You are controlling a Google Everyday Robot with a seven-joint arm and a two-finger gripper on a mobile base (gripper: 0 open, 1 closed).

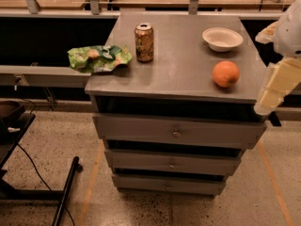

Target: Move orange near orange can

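The gripper (275, 91), fully open, hangs beside the cabinet (188, 67), likely staged for the nearby orange (225, 73), well apart from the orange can (144, 42).
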